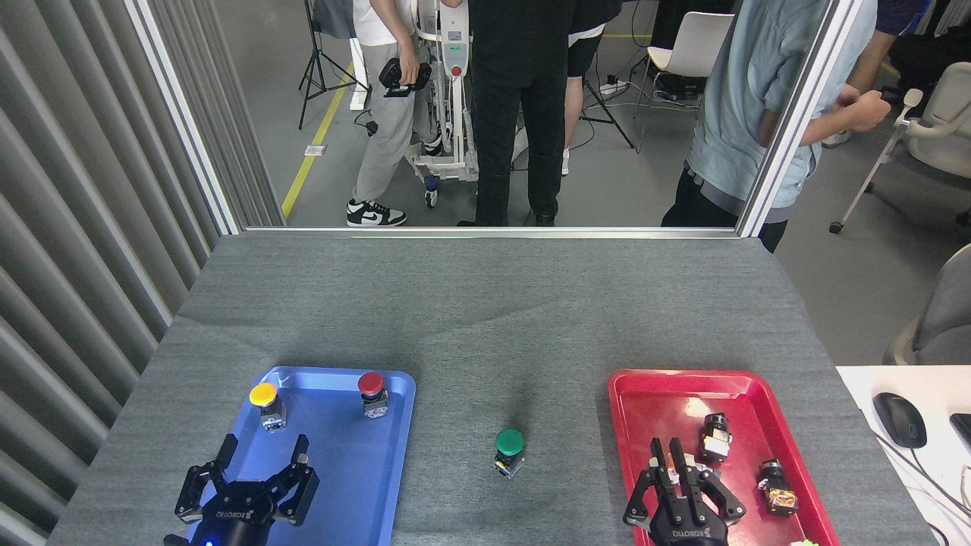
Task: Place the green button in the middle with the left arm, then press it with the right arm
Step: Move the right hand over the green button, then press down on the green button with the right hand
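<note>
- Green button (510,450): stands upright on the grey cloth (485,318), between the blue tray (356,493) and the red tray (652,394), touching neither; nothing grips it. Its cap hides most of the block body, and the yellow mark shows only as a small patch.
- Left gripper (256,464): well to the left of the green button, over the near end of the blue tray. Fingers spread apart, empty. A blue light shows at its base; the arm behind is cut off by the lower edge.
- Right gripper (674,464): to the right of the green button, over the near part of the red tray. Fingers drawn close together and pointing away from the camera, with nothing visibly between them. It covers a small white-and-orange part beneath it.
- Yellow button (265,402) and red button (372,390): upright at the far end of the blue tray.
- Two small dark parts (714,437) lie in the red tray, too small to identify.
</note>
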